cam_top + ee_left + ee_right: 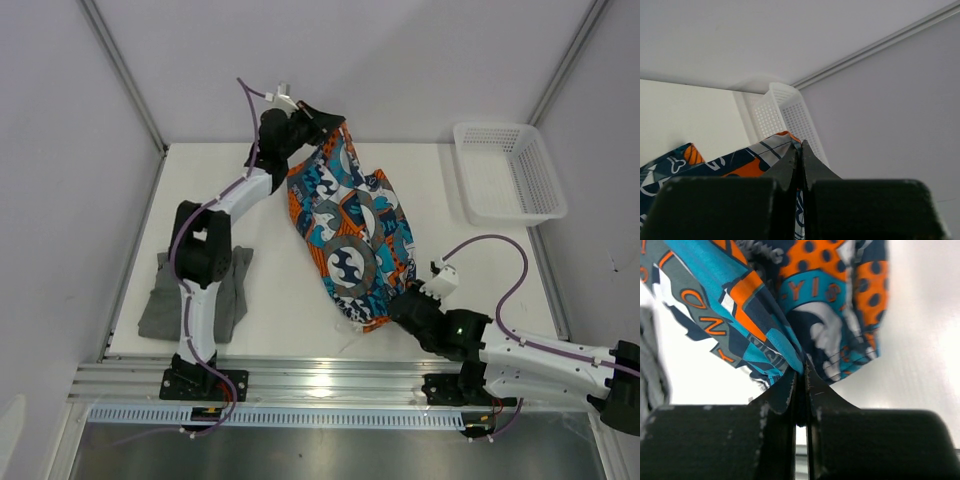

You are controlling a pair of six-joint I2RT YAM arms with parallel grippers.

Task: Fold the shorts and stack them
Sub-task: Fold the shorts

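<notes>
"Patterned shorts (350,235), where are they?"

"Spread in a long diagonal over the middle of the bench (270,300), from the far side, left of centre, down to the near edge, right of centre. Each end is pinched by an arm."

"How does the left end effector (335,122) stand?"

"Clamped on the far edge of the patterned shorts. Its wrist view shows both fingers pressed together, with a fold of cloth coming out just beside the tips."

"And the right end effector (400,305)?"

"Clamped too, on the near end. In its own view the cloth bunches into the tips and fans out above them."

"Does the middle of the cloth rest on the bench?"

"I cannot tell from these views."

"The grey shorts (160,300)?"

"They lie folded flat at the near left of the bench, partly hidden behind the left arm and well apart from the patterned pair."

"Anything else?"

"A white mesh basket (490,128) at the far right corner, clear of both shorts."
</notes>
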